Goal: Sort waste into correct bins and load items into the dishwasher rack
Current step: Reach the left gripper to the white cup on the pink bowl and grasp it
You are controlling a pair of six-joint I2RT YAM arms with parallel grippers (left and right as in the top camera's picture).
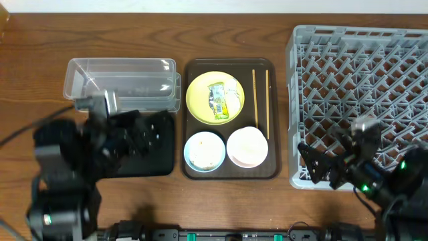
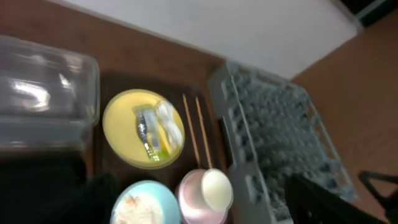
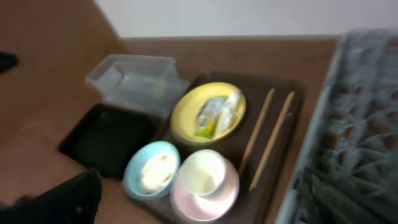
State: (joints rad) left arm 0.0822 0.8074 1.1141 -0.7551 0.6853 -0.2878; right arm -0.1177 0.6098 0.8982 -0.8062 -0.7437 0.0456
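The brown serving tray holds a pale-yellow plate with the green-yellow wrapper and a white paper scrap. Two chopsticks lie beside the plate. A light-blue bowl holds beige food scraps, and a pink bowl with a white cup in it sits next to it. The clear tub is at the back left. The black tray lies in front of it, partly under my left gripper, whose jaws are lost against the tray. My right gripper is open over the front left corner of the grey rack.
The rack fills the right side of the table, close beside the serving tray. My left arm's body takes up the front left. Bare wood runs along the front edge.
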